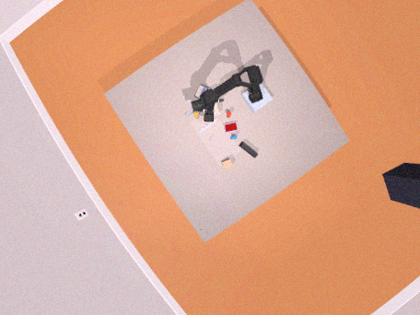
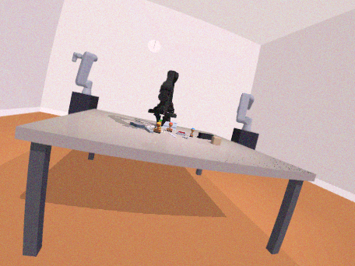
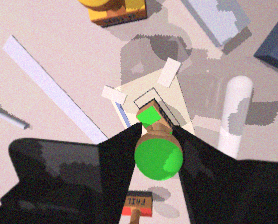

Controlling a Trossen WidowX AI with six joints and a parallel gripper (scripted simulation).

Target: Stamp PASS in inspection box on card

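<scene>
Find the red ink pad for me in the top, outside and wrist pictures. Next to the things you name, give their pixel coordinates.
Top: the red ink pad (image 1: 230, 127) (image 2: 181, 133) lies just right of centre, above the black block (image 1: 249, 149) (image 2: 205, 136).
Outside: near the middle, left of that block.
Wrist: not in it.
Shared by all: the gripper (image 1: 198, 112) (image 2: 163, 124) (image 3: 157, 128).

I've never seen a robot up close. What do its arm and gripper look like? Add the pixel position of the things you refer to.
The arm (image 1: 226, 88) (image 2: 167, 92) is matte black all over, with chunky joints and slimmer links between them. The gripper (image 3: 157, 128) is black too, with two broad fingers that narrow toward their tips. I can't make out any cables or markings.
</scene>
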